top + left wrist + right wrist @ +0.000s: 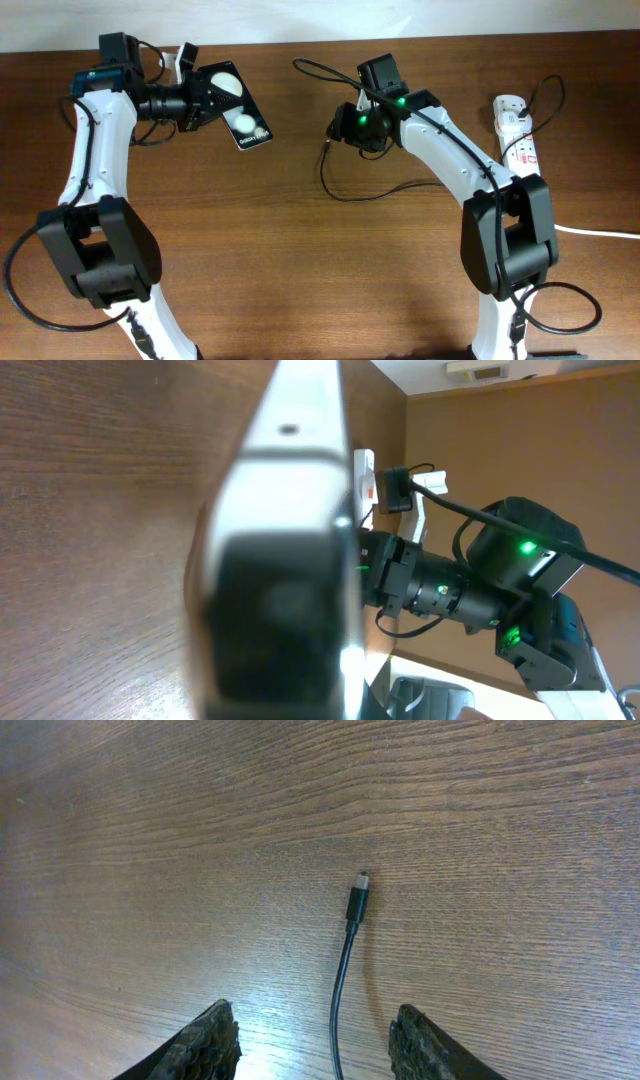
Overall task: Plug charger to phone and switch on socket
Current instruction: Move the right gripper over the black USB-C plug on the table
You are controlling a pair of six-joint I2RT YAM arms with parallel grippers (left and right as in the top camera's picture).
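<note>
**Here, phone gripped, plug lying loose**

The brown wooden surface point(300, 270) fills the overhead view. The two white arms rise from its lower edge, one on each side of the frame. The socket point(515, 130) lies at the far right of the frame, its thick white cord running off the right edge. In the upper left, the left tool point(212, 100) is clamped on the phone point(245, 122), which sits tilted with two white round reflections on its screen. Near the upper centre, the right tool point(315, 1030) hovers with its fingers point(205, 1045) spread apart, gripping nothing. In the right wrist view the charger point(343, 960) lies flat on the wood between those fingers, touching neither. Its plug tip point(358, 903) points toward the top of the frame.
</note>
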